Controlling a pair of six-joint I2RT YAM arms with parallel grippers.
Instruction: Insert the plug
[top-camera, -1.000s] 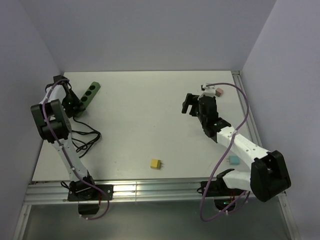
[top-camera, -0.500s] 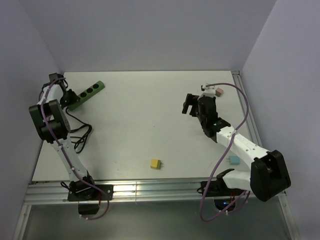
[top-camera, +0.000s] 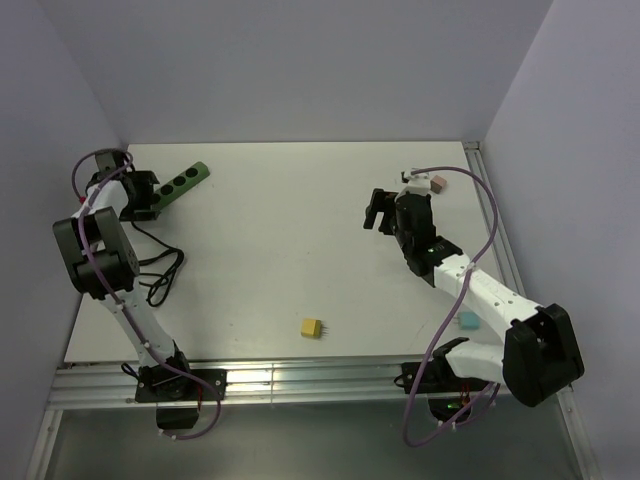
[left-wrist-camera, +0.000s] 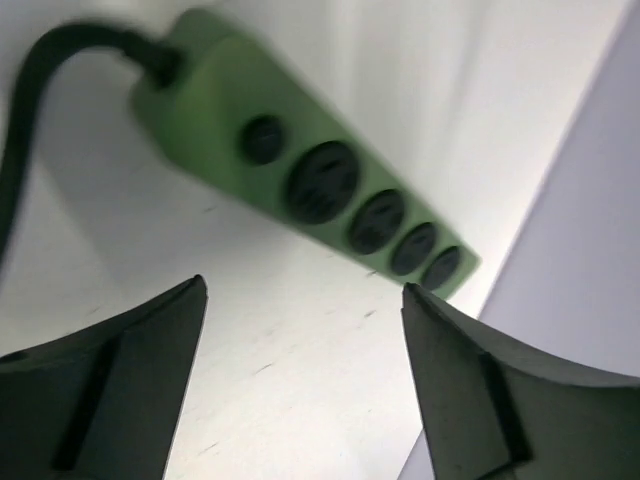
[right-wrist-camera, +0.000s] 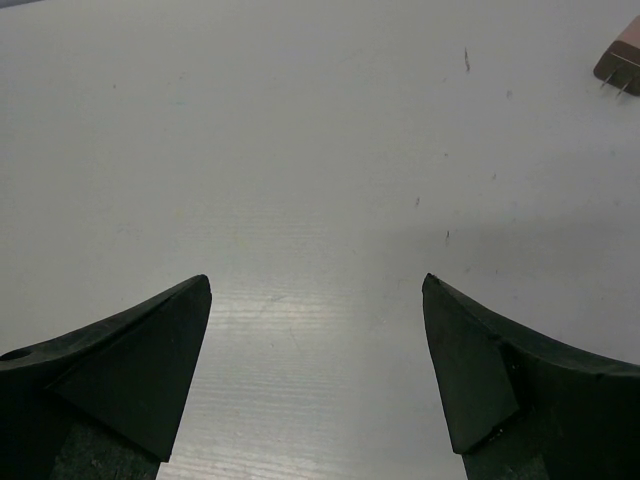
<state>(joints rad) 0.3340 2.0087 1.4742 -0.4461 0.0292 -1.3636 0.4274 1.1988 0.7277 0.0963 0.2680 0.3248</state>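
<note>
Just beyond my right gripper (right-wrist-camera: 315, 285), off to its right, the pink plug (right-wrist-camera: 625, 55) lies ungripped, so I judge those wide, empty jaws are set to pick it, while my left gripper (left-wrist-camera: 304, 290), equally wide, faces the green power strip (left-wrist-camera: 310, 180) ahead.

No readable text or number, even on the power strip (left-wrist-camera: 215, 115).
</note>
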